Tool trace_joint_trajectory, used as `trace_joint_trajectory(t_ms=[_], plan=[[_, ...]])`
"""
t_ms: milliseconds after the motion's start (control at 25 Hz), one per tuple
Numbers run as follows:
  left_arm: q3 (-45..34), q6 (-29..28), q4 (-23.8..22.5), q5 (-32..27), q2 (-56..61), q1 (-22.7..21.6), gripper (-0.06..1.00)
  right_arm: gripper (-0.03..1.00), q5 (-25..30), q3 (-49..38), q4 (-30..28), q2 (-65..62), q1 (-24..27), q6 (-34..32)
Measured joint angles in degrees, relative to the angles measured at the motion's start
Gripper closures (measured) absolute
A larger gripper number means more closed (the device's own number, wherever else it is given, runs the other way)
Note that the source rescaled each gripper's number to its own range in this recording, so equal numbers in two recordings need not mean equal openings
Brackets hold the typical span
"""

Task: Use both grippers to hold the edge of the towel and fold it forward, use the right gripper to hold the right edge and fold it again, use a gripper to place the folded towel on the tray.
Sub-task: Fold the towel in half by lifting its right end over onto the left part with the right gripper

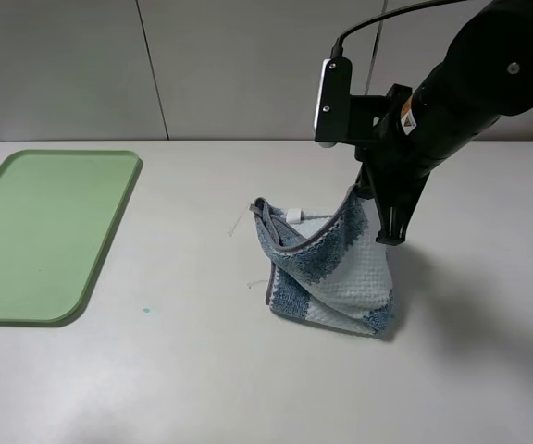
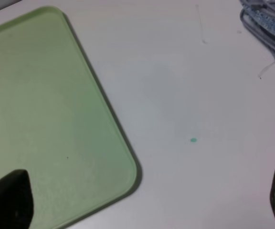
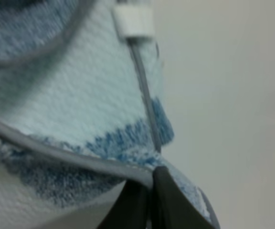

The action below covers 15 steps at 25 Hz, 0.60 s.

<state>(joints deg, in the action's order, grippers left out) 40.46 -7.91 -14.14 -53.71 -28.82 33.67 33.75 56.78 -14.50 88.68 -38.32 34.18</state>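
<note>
The towel [image 1: 327, 268] sits on the white table [image 1: 202, 379], a bit right of the middle and well apart from the green tray [image 1: 54, 231] on the left; it has blue and white stripes, a bumpy weave and a thin grey hem [image 1: 308, 248]; it is bunched up with one corner held high; the right gripper [image 1: 389, 227] is pressed together on that corner, pinching the hem; a small white tag [image 1: 292, 215] shows near the top; the close view is blurry, so I cannot tell how many layers are pinched; the left gripper [image 2: 144, 200] is spread wide above the tray's corner.
</note>
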Motion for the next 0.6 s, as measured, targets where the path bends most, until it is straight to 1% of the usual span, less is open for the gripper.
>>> trace_joint_trajectory(t_ms=[280,600], plan=[[0.00,0.00,0.00,0.00,0.00,0.00,-0.06,0.97,-4.02,0.06,0.76,1.63,-4.63,0.11],[0.00,0.00,0.00,0.00,0.00,0.00,-0.06,0.97,-9.69,0.06,6.60,9.91,-5.15,0.11]])
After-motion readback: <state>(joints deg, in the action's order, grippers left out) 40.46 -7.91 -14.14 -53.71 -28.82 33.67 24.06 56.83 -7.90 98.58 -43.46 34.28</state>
